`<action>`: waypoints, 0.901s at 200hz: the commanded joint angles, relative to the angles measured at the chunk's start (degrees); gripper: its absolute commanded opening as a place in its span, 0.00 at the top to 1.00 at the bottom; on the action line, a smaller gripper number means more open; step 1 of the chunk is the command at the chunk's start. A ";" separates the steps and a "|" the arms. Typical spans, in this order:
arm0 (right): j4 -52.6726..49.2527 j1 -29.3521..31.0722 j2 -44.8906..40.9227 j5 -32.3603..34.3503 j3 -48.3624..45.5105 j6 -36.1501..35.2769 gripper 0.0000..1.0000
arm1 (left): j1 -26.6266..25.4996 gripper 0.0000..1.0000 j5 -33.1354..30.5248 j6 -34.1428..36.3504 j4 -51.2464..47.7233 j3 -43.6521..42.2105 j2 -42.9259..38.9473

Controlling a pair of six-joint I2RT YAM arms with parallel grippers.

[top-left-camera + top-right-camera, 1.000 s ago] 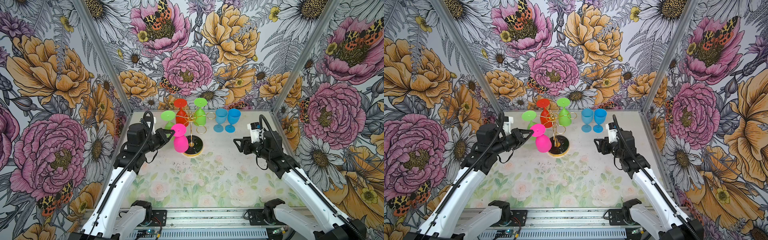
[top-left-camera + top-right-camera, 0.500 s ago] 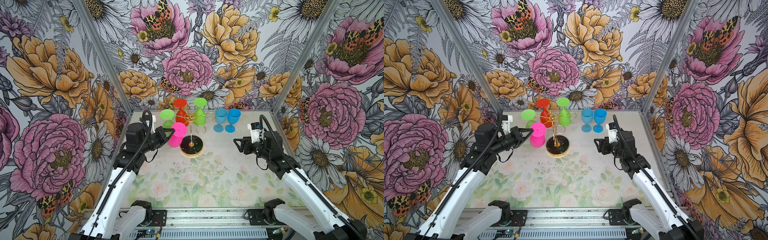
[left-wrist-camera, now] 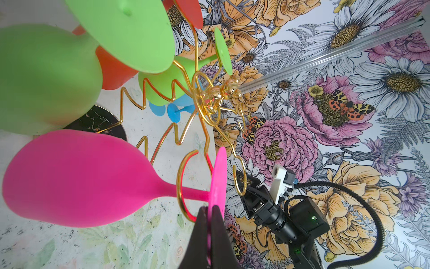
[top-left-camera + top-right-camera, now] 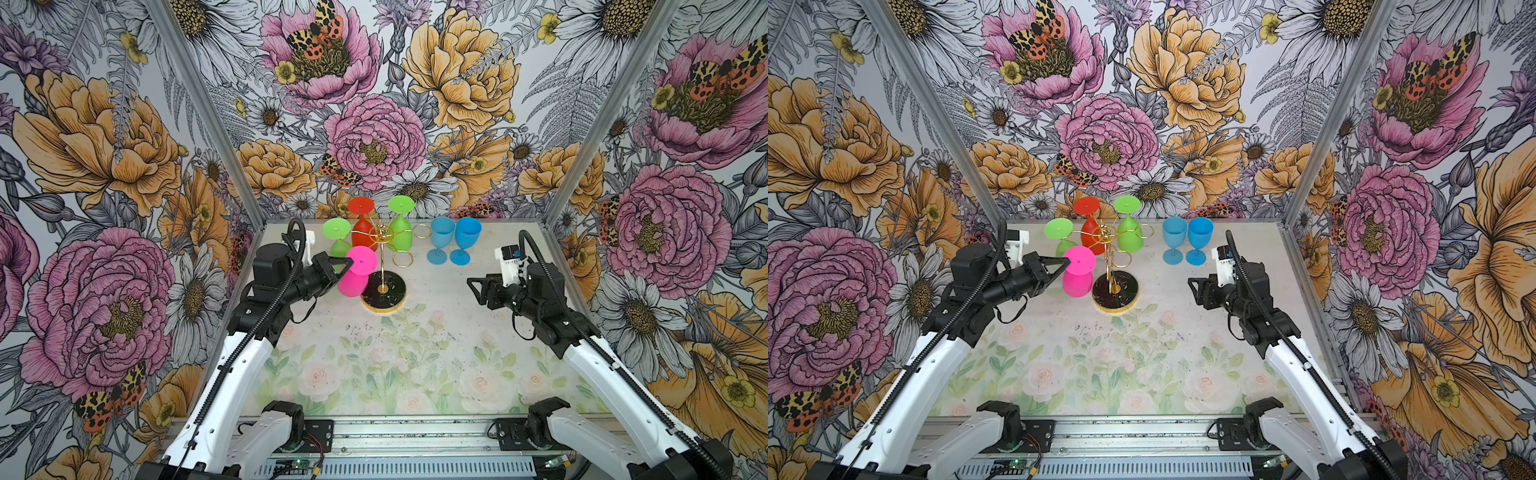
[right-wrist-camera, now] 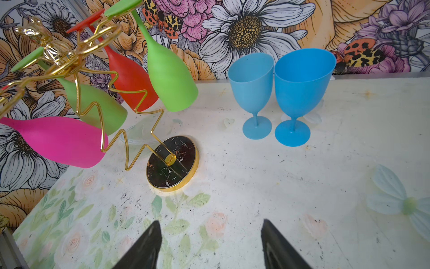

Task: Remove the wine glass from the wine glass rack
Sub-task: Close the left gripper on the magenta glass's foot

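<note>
Left jaws pinch the foot of the pink glass (image 4: pixel 351 284), ready to slide it from its loop on the rack (image 4: pixel 395 293), where it hangs bowl-down. Right jaws wait wide, well beside the rack.

wine glass (image 4: pixel 352 281): matte pink, hanging foot-up and bowl-down, slightly tilted; its stem sits inside a curled gold loop, and the rim of its foot is pinched in the left tool (image 3: pixel 210 210).
rack (image 4: pixel 384 291): thin gold wire stand with a zigzag post, loops on top and a gold-rimmed round black marbled base; upright on the bench (image 4: pixel 415 353), towards the back.
</note>
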 commanded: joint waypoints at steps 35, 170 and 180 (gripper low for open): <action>1.24 0.56 -0.45 0.01 -0.08 -0.12 0.32 | 0.67 1.00 3.15 -3.96 3.04 2.55 0.30; 1.19 0.60 -0.79 0.01 -0.27 -0.13 0.32 | 0.98 1.00 5.41 -7.44 5.40 5.05 4.89; 1.21 0.58 -0.81 -0.01 -0.41 -0.12 0.32 | 0.95 1.00 5.15 -7.68 5.51 5.33 5.22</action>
